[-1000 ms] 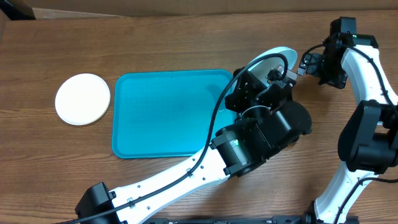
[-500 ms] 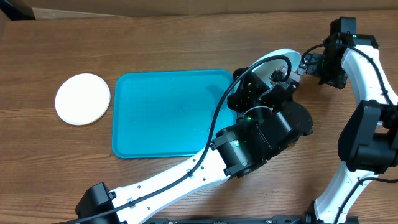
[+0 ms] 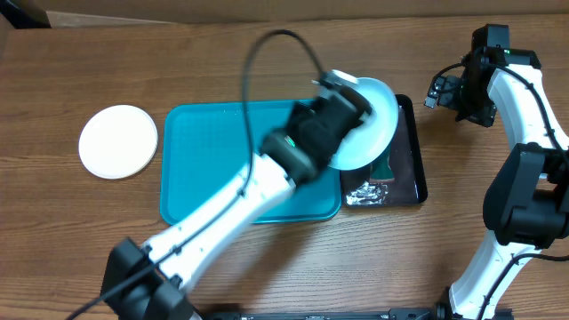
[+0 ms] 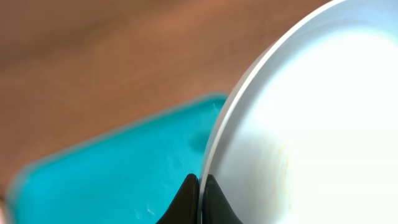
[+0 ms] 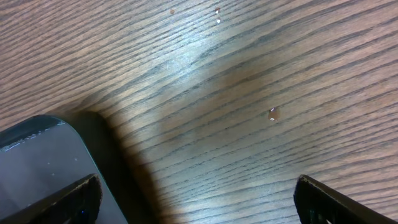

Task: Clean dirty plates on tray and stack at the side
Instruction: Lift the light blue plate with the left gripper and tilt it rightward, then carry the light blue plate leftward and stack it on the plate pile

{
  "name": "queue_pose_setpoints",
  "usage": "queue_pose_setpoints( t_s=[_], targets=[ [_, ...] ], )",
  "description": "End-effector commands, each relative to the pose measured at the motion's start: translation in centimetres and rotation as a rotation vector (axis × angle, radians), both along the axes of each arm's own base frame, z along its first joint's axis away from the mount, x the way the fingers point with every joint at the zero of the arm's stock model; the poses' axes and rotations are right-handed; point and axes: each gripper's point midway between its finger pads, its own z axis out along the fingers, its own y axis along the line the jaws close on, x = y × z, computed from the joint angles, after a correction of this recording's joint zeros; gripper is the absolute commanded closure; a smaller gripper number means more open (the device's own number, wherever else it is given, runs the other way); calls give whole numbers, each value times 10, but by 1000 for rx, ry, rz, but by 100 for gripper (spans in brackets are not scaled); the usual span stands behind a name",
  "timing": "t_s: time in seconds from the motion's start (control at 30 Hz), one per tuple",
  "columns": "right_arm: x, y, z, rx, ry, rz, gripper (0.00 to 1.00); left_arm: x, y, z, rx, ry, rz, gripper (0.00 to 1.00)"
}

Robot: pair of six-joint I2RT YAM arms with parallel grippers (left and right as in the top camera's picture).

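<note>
Left gripper (image 4: 200, 186) is closed, pinching the rim of the blue plate (image 3: 373, 124). The plate is held up and tilted, off any surface, over the right edge of the tray (image 3: 222, 169) and the left part of the black tray (image 3: 411, 169). The left arm is blurred in the overhead view. In the wrist view the plate's inside looks pale, with a faint mark. The tray lies flat on the table (image 3: 267, 53), just left of the black tray. A green thing sits in the black tray; can't tell what it is. White plate (image 3: 118, 141) lies on the table left of the tray, apart from it. Right gripper (image 5: 199, 202) has its jaws wide, holds nothing, and hangs over bare wood right of the black tray. There are small drops (image 5: 272, 113) on the wood.
</note>
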Motion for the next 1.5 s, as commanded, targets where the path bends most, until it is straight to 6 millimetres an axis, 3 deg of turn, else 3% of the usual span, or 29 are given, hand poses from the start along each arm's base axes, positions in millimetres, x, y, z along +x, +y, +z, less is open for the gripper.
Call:
queue_pose_setpoints(
  t_s=[0.0,0.17,0.37,0.5,0.63,0.73,0.8,0.97,1.03,1.13,1.27,1.47],
  targets=[
    [7,-2,17,-11,-47,-9,0,4,-1,-33,-300,286,-20,96],
    [7,-2,17,-11,-47,-9,0,27,64,-73,-556,547,85,96],
    [7,-2,17,-11,-47,-9,0,38,157,-99,-880,729,279,96],
    [7,-2,17,-11,-47,-9,0,39,223,-96,-1101,747,407,96],
    [7,-2,17,-11,-47,-9,0,34,292,-84,-1173,641,514,96],
    [7,-2,17,-11,-47,-9,0,23,349,-82,-1154,550,641,96],
    [7,-2,17,-11,-47,-9,0,4,391,-93,-1078,524,789,96],
    [7,-2,17,-11,-47,-9,0,-64,478,-128,-823,549,1141,96],
    [7,-2,17,-11,-47,-9,0,-83,500,-134,-738,547,1218,95],
    [7,-2,17,-11,-47,-9,0,-92,514,-135,-713,530,1265,96],
    [7,-2,17,-11,-47,-9,0,-80,521,-133,-699,476,1249,96],
    [7,-2,17,-11,-47,-9,0,-50,512,-131,-619,424,1182,96]
  ],
)
